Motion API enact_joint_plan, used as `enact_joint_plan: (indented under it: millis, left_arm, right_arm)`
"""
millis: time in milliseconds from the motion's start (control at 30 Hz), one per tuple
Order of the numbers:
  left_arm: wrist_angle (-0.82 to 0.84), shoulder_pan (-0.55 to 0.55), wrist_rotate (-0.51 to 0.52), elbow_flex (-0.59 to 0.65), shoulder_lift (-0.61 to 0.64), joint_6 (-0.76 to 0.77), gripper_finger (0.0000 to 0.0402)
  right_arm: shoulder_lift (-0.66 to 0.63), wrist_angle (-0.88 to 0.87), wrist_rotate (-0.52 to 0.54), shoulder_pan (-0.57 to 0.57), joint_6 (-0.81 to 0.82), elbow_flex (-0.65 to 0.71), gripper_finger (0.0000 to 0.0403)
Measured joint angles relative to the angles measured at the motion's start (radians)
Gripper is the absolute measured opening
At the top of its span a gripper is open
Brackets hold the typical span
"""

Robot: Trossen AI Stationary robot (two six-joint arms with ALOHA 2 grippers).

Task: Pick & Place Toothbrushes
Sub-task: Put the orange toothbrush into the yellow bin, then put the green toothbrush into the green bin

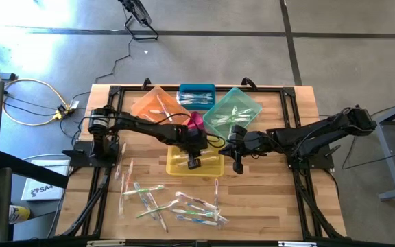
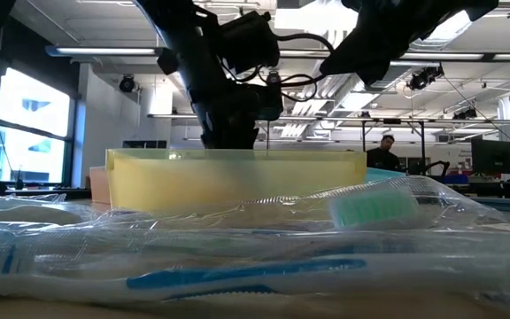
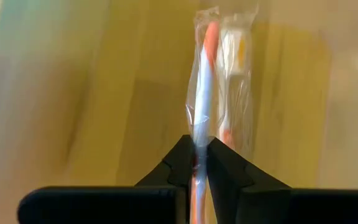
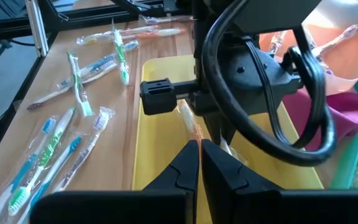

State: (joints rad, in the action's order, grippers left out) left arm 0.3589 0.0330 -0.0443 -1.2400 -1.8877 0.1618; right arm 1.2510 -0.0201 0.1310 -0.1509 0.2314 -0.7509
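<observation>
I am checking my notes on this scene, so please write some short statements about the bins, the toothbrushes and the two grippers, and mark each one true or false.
1. The left gripper is shut on a wrapped orange toothbrush. True.
2. The left gripper hovers over the blue bin. False: it is over the yellow bin.
3. The right gripper holds a green toothbrush. False: it is shut and holds nothing.
4. Loose toothbrushes lie on the table near its front edge. True.
5. The teal bin is empty. False: it holds toothbrushes.
</observation>
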Motion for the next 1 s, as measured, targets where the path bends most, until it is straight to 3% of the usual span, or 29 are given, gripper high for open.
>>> enact_joint_plan:
  millis: [600, 1000]
  left_arm:
    - [-0.021, 0.000, 0.006, 0.000, 0.000, 0.000, 0.0128]
    - [0.033, 0.000, 0.022, -0.028, 0.075, -0.057, 0.0136]
  right_arm:
    - [0.000, -0.001, 0.000, 0.000, 0.000, 0.000, 0.0010]
    - [0.000, -0.006, 0.000, 0.000, 0.000, 0.000, 0.0010]
